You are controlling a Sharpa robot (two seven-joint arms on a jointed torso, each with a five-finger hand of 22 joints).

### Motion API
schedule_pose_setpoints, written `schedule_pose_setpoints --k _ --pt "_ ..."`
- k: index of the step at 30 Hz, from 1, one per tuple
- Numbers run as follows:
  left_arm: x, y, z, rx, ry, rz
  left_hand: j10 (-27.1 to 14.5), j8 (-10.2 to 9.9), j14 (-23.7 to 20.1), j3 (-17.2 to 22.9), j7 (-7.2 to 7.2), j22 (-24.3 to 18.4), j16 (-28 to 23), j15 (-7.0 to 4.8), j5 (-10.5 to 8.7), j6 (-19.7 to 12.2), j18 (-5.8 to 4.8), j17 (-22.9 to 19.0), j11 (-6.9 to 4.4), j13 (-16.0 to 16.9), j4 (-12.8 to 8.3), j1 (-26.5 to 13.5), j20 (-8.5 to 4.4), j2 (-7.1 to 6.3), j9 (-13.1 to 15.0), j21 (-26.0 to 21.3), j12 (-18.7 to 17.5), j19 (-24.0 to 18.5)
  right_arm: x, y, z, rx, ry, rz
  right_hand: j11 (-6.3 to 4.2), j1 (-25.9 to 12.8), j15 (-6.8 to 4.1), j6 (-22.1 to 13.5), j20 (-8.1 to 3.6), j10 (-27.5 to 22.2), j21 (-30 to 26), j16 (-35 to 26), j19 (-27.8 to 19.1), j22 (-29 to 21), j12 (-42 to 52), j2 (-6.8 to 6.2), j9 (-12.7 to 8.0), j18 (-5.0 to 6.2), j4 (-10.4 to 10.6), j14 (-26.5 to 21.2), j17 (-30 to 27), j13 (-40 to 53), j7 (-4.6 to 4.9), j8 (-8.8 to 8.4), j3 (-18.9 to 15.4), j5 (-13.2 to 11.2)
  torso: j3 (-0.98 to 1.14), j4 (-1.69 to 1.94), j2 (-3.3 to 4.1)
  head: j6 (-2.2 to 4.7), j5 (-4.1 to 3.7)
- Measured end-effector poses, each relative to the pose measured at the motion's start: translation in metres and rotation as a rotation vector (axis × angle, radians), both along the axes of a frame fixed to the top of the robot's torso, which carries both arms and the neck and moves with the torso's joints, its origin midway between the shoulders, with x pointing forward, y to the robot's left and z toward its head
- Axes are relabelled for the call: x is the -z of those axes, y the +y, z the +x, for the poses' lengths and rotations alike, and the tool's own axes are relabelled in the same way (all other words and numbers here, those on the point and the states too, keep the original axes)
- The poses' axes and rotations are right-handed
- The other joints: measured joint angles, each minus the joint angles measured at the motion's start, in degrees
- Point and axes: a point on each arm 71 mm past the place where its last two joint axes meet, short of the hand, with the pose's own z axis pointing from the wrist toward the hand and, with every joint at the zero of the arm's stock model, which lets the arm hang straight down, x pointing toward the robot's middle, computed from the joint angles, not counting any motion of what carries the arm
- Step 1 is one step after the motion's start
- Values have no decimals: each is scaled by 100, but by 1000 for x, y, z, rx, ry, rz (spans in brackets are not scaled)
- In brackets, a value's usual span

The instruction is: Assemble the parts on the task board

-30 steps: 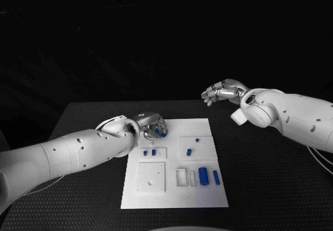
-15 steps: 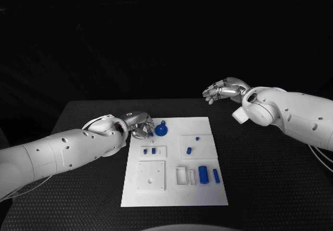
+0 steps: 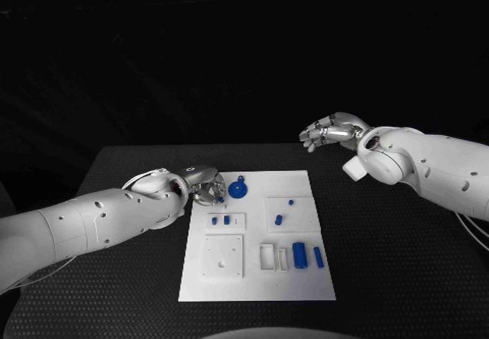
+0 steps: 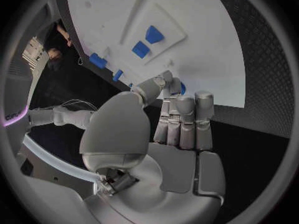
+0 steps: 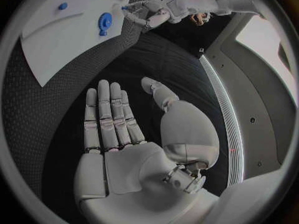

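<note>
Fingers (image 4: 187, 119) of our left hand (image 3: 207, 185) lie side by side and curled in the left wrist view, with the thumb crossing toward them and a sliver of blue just behind the thumb's tip; whether that hand pinches anything we cannot tell. In the head view this hand sits at the far left corner of the task board (image 3: 255, 282), its fingertips at the board's left edge, just beside a round blue part (image 3: 237, 188) that lies flat on the white plate near the far edge. Our right hand (image 3: 328, 132) hangs above the far right part of the bench (image 3: 397, 268), well apart from the board, and in the right wrist view its fingers (image 5: 109, 117) are stretched out flat, close together with the thumb spread away, holding nothing. On the board, nearer to us than the round part, two small blue pegs (image 3: 220, 220) stand in a raised white square at the left, and two more small blue pieces (image 3: 279, 220) sit on the white square at the right. Nearer still, a bare white block (image 3: 221, 258) with small holes lies at the left, and to its right a thick blue cylinder (image 3: 299, 255) and a thinner blue bar (image 3: 317, 257) lie side by side next to two white slotted frames (image 3: 272, 259)
</note>
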Motion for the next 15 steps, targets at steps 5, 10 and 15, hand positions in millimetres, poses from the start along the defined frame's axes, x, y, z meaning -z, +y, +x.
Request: schedule_pose_setpoints --k 5,10,15 --pt "3 1 0 1 11 12 2 -1 0 -1 -5 0 0 0 0 -5 1 -5 1 0 -1 0 1 0 1 0 0 0 0 0 0 0 0 0 0 0 0 0 0 0 0 0 0 0 0 0 0 0 0 0 0 0 0 0 0 0 3 -7 1 -11 9" --pt "4 1 0 2 19 19 3 -4 0 9 -6 0 0 0 -1 -6 1 -5 1 1 9 0 1 -1 1 0 0 0 0 0 0 0 0 0 0 0 0 0 0 0 0 0 0 -1 0 0 0 0 0 0 0 0 0 0 0 0 7 -12 3 -13 9" --pt "5 1 -1 6 27 24 3 -6 21 10 -7 0 0 -20 -1 -8 2 -5 1 1 10 0 10 -2 1 0 0 8 0 0 0 0 0 0 0 0 0 0 0 0 11 0 0 -1 0 0 0 0 0 0 0 0 0 0 0 0 9 -10 3 -20 0"
